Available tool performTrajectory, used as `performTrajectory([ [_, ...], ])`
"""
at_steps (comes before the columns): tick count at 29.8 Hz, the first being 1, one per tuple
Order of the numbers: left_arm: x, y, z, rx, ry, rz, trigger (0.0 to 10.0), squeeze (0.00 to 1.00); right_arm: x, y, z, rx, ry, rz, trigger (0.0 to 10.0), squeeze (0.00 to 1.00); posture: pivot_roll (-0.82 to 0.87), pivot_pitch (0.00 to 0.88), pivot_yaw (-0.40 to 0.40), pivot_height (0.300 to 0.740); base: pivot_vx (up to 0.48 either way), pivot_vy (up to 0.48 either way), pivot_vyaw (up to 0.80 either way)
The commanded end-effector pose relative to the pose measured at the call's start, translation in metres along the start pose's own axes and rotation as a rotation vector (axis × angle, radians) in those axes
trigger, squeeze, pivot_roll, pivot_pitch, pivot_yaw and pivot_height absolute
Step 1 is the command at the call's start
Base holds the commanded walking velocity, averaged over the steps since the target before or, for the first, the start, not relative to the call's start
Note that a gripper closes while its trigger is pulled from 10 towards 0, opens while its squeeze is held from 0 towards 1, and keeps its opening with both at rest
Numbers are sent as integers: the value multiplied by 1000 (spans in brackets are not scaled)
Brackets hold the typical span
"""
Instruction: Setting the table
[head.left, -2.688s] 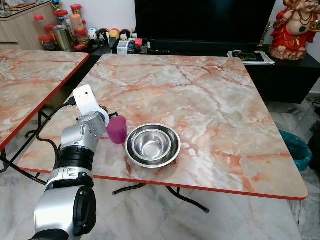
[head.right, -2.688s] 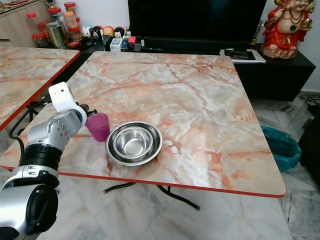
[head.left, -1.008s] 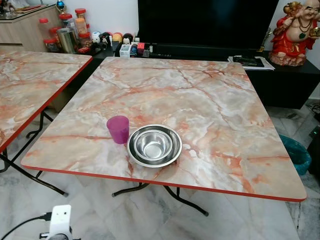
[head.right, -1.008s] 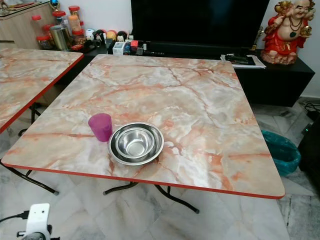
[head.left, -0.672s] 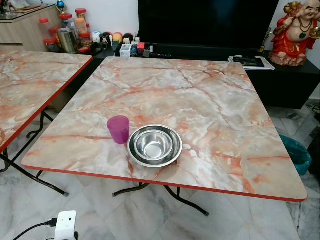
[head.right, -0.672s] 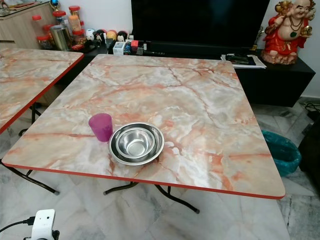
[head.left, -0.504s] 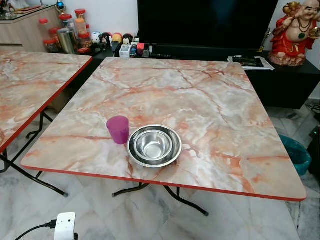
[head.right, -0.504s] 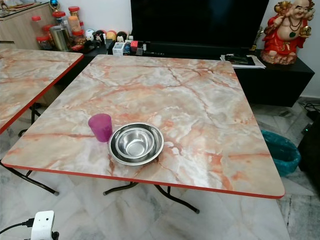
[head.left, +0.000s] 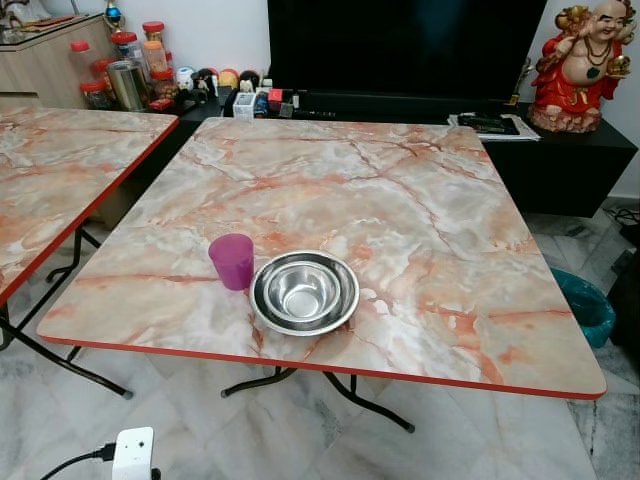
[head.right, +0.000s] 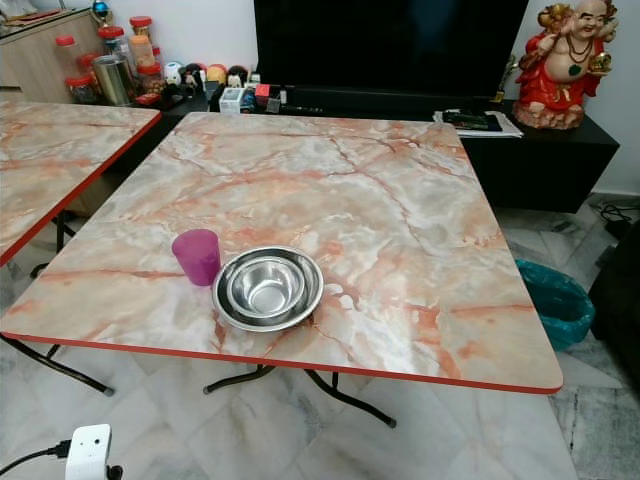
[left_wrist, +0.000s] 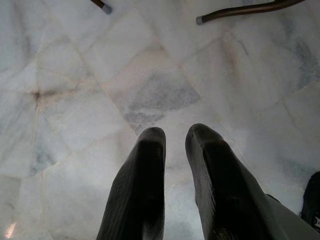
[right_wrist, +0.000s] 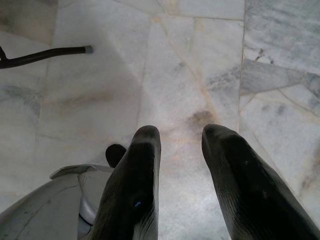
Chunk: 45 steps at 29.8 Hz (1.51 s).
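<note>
Cup (head.left: 232, 261) and nested bowls (head.left: 304, 292) already set on table (head.left: 420, 230); both claws (left_wrist: 175, 150) (right_wrist: 180, 145) hang slightly parted, empty; cutlery seemingly left.

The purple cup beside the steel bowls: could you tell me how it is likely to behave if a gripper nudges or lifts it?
The purple cup looks like thin plastic, so probably light. Upright and taller than wide, it may tip or slide on the smooth table. It nearly touches the steel bowls, so a push could knock them.

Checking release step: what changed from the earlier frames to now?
The left gripper let go of the purple cup and dropped away from the table; it now hangs open over the floor. Cup and steel bowl stayed put.
</note>
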<state>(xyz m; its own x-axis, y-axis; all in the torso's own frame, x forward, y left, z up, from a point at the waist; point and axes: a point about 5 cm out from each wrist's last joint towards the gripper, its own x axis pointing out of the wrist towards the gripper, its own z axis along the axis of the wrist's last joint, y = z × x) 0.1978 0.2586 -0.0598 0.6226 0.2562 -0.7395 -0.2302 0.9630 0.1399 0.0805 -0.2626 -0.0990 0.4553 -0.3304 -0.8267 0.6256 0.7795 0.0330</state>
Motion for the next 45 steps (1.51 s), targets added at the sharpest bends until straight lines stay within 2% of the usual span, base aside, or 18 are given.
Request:
performTrajectory([
  [1, -1, -1, -6, -7, 23, 3, 10000, 0, 0, -4, 2, -1, -11, -7, 10000, 0, 10, 54, -22, 740, 0, 0, 0],
  [7, -3, -2, -18, 45, 75, 9, 10000, 0, 0, -5, 2, -37, 13, -12, 10000, 0, 9, 63, -25, 740, 0, 0, 0],
  [11, -5, 0, -27, 48, 104, 12, 10000, 0, 0, -5, 1, -46, 25, -16, 10000, 0, 8, 65, -25, 740, 0, 0, 0],
  [14, -10, 7, -42, 104, 146, 5, 10000, 0, 0, -6, 0, -59, 46, -18, 10000, 0, 6, 72, -23, 740, 0, 0, 0],
  [16, -11, 11, -47, 108, 158, 10, 10000, 0, 1, -6, 0, -76, 56, -16, 10000, 0, 8, 73, -24, 740, 0, 0, 0],
  [24, -12, 14, -49, 101, 161, 26, 10000, 0, 0, -6, 0, -50, 46, -17, 10000, 0, 9, 76, -26, 740, 0, 0, 0],
  [35, -10, 12, -41, 97, 135, 27, 10000, 0, 0, -6, -1, -31, 53, -21, 10000, 0, 11, 73, -28, 740, 0, 410, -145],
  [40, -9, 12, -38, 103, 130, 27, 10000, 0, 1, -5, 1, -61, 38, -16, 10000, 0, 12, 74, -27, 740, 0, 480, -320],
  [45, -9, 12, -37, 102, 126, 28, 10000, 0, 1, -5, 1, -50, 40, -14, 10000, 0, 14, 73, -24, 740, 0, 480, 0],
])
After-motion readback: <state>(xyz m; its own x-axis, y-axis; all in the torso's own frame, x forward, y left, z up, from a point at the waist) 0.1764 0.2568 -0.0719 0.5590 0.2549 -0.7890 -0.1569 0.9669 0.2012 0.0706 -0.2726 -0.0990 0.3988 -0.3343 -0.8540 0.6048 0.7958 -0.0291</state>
